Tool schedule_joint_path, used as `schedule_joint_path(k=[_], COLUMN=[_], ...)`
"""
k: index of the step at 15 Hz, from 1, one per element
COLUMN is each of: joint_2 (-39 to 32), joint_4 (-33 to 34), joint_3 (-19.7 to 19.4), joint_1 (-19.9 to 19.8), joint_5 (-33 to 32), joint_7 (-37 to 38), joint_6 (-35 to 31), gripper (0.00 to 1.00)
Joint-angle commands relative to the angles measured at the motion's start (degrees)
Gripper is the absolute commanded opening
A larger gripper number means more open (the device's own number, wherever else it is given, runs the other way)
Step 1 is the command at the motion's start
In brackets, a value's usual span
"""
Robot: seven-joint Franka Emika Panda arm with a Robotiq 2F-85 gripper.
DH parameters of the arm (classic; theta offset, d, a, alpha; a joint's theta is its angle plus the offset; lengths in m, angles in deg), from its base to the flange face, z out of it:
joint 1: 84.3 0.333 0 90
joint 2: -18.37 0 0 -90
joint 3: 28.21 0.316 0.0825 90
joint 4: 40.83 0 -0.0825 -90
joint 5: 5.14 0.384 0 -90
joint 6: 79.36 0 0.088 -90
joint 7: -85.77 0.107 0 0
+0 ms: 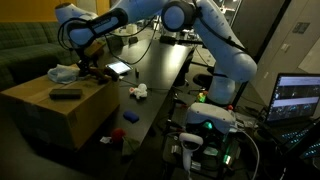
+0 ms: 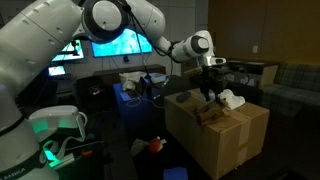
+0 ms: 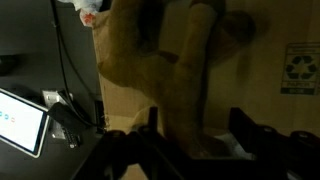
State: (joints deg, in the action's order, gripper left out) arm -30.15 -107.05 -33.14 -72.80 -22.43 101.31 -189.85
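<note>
A tan plush toy (image 3: pixel 185 60) lies on top of a cardboard box (image 1: pixel 60 115), which also shows in an exterior view (image 2: pixel 225 135). My gripper (image 3: pixel 197 125) hangs just above the box top in both exterior views (image 1: pixel 86 62) (image 2: pixel 208 88). Its two dark fingers stand apart on either side of one limb of the toy, with a gap showing at the right finger, so it looks open. In an exterior view the toy is a brownish lump under the gripper (image 2: pixel 211 108). Whether a finger touches the toy is too dark to tell.
A white cloth (image 1: pixel 62 72) (image 2: pixel 232 98) and a flat black object (image 1: pixel 66 94) also lie on the box. A lit tablet (image 1: pixel 118 69) (image 3: pixel 20 120) and a white thing (image 1: pixel 138 91) lie on the dark table beside it. Cables hang near the box edge (image 3: pixel 62 70). Monitors glow behind (image 2: pixel 125 45).
</note>
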Motion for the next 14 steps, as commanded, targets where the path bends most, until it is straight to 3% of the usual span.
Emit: schedule_joint_path(k=[1, 7, 14], joint_2=[1.02, -3.00, -12.85], joint_4=[4.32, 13.89, 26.56], joint_3=[0.16, 1.32, 2.38], joint_1=[1.81, 3.27, 2.00], joint_5=[0.39, -0.06, 0.34], joint_7=[0.68, -2.39, -15.42], joint_6=[5.56, 6.06, 2.90], gripper=[1.00, 1.00, 1.00])
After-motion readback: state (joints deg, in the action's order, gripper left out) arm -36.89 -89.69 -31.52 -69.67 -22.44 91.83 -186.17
